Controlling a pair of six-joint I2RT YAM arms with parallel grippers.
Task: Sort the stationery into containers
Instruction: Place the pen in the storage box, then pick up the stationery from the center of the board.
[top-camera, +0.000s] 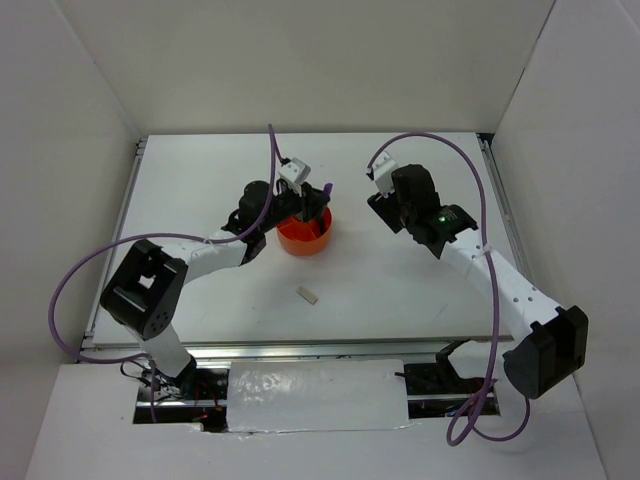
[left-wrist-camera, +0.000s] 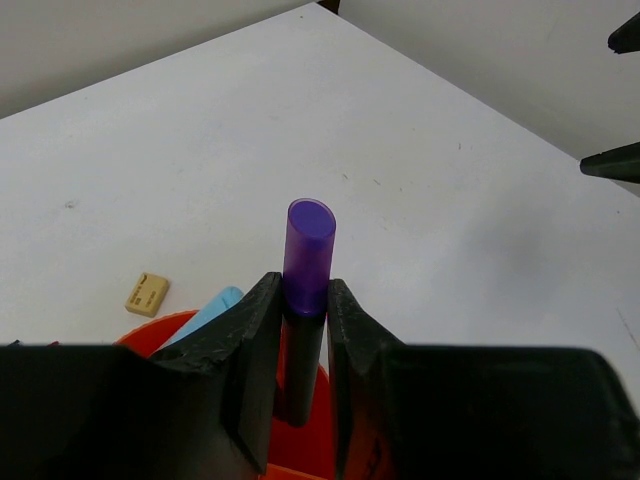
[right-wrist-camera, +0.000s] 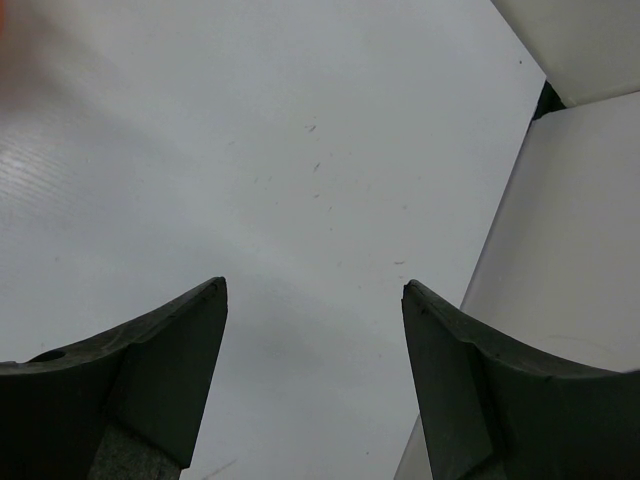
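Purple over black is what you are carrying: the purple-black marker (left-wrist-camera: 308, 250) sits clamped between your left fingers (left-wrist-camera: 250, 330), pinched on the dark barrel right where the purple cap begins, so the cap pokes out past the fingertips. That grip leaves the barrel's far end free to go down first, and it hangs directly over the orange organizer (top-camera: 300, 243), whose rim shows under the fingers in the left wrist view. Whether the barrel's end has already entered a compartment you cannot tell, because the fingers hide it. A light blue marker (left-wrist-camera: 205, 310) leans inside the organizer just left of your grip, so judge your line to land beside it, not on it. Your right fingers (right-wrist-camera: 170, 350) stand wide apart with nothing between them, hovering over bare surface (top-camera: 400, 290) well to the right of the organizer; that looks like a sensible parking spot, out of the left arm's way. One eraser (top-camera: 308, 295) lies flat on the surface near the organizer, on the side nearest the arm bases, not yet sorted. You appear to be in the placing step for this marker, and the eraser looks like the likely next pick.
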